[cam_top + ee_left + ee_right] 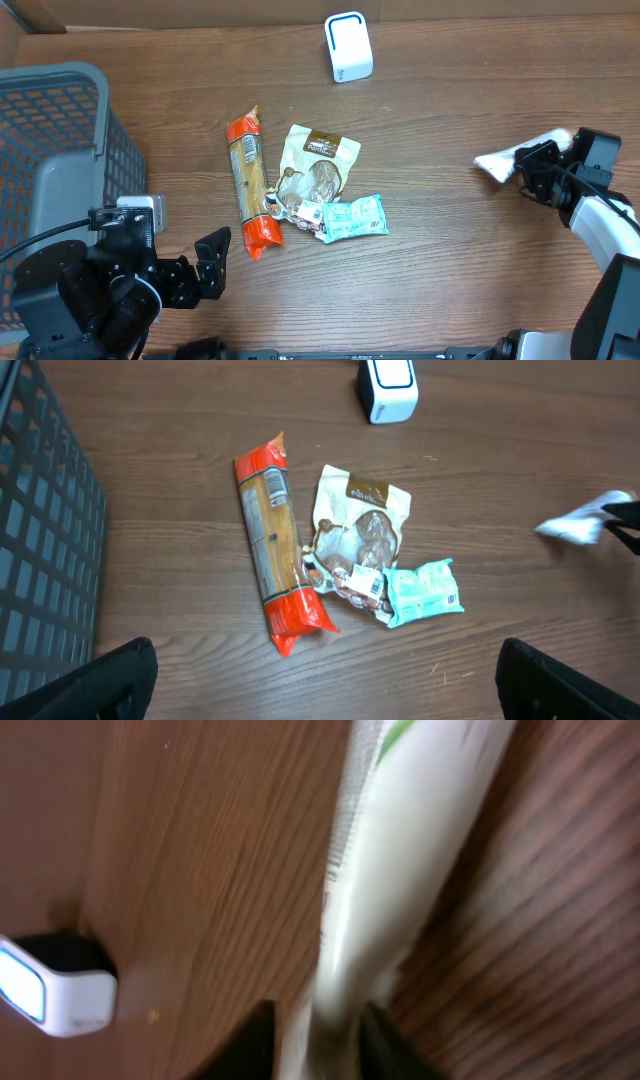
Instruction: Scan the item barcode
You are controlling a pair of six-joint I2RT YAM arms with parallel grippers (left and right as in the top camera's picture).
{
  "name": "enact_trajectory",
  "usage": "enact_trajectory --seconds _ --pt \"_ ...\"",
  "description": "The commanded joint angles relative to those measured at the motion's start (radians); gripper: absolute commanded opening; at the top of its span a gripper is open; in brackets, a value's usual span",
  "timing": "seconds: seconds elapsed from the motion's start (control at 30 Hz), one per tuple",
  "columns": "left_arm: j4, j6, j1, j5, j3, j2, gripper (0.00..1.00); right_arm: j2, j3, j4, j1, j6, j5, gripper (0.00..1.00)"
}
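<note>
Dropping the white packet (497,163) short of the scanner (347,47) is the main risk. The right fingers (245,1045) sit close on either side of the packet's end, over the right side of the tabletop (450,260), but I cannot tell whether they pinch it. A loose hold would let the slick wrapper slide out or twist, leaving the barcode facing away. The scanner stands well apart at the far edge, so a long carry would test that hold. The left fingers (100,680) are spread wide and empty near the basket (60,120). Reaching in, they could nudge the pasta tube (250,185), the pouch (318,165) and the teal packet (352,216) lying together mid-tabletop.
</note>
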Motion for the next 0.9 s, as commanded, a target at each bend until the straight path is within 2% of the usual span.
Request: enact_trajectory --seconds 0.0,0.03,0.1,0.2,0.33,0.47,0.6,0.7,0.73,0.87 --pt "0.003 0.015 0.003 -0.006 0.011 0.000 0.99 -0.021 0.003 0.010 0.000 -0.098 -0.033 0.53" --pt "0.003 0.015 0.003 -0.006 0.011 0.000 0.99 -0.021 0.005 0.009 0.000 -0.148 -0.089 0.65" --pt "0.003 0.015 0.003 -0.006 0.011 0.000 0.99 -0.023 0.018 -0.011 0.000 -0.211 -0.192 0.72" --pt "0.003 0.015 0.003 -0.006 0.011 0.000 1.00 -0.035 0.068 -0.099 0.000 -0.251 -0.286 0.78" --pt "0.003 0.015 0.003 -0.006 0.011 0.000 0.99 -0.069 0.176 -0.313 0.042 -0.347 -0.367 0.83" --pt "0.003 0.015 0.003 -0.006 0.011 0.000 1.00 -0.091 0.275 -0.532 0.144 -0.449 -0.367 1.00" --pt "0.003 0.015 0.003 -0.006 0.011 0.000 1.00 -0.089 0.292 -0.644 0.299 -0.467 -0.368 1.00" --pt "0.003 0.015 0.003 -0.006 0.011 0.000 1.00 -0.089 0.265 -0.647 0.428 -0.397 -0.367 1.00" --pt "0.003 0.015 0.003 -0.006 0.011 0.000 1.00 -0.089 0.254 -0.644 0.469 -0.371 -0.367 0.98" --pt "0.003 0.015 0.003 -0.006 0.011 0.000 1.00 -0.089 0.201 -0.577 0.651 -0.262 -0.348 0.76"
